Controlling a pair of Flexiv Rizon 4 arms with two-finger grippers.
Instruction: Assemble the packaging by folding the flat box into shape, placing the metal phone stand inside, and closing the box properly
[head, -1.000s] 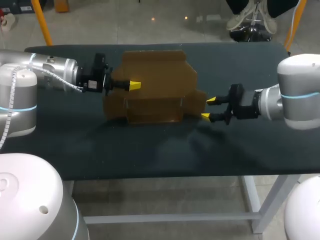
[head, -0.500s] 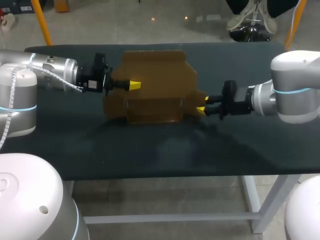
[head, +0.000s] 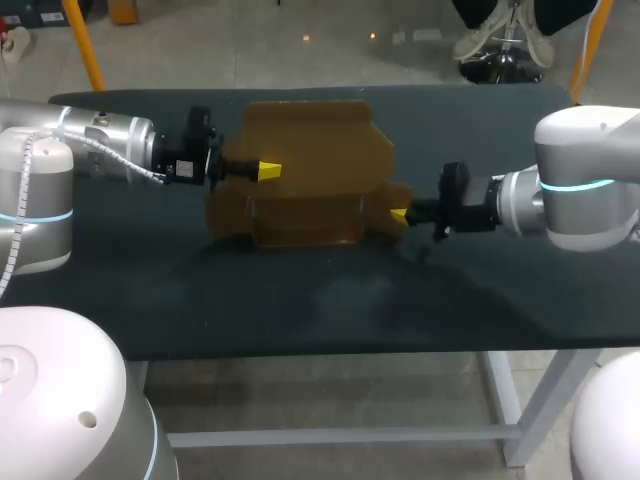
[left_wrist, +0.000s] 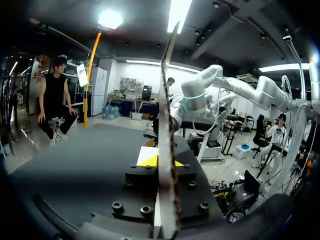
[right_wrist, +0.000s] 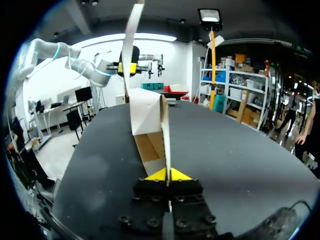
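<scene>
While the left arm comes in over the table's left edge, the left gripper is seen pinched onto a panel of the box, the cardboard edge clamped between its yellow tips. The brown, partly folded box is stood near the middle of the far edge. On its right side, a flap is nipped by the right gripper, fingers drawn together.

Top of the box beyond right wrist view's rim
</scene>
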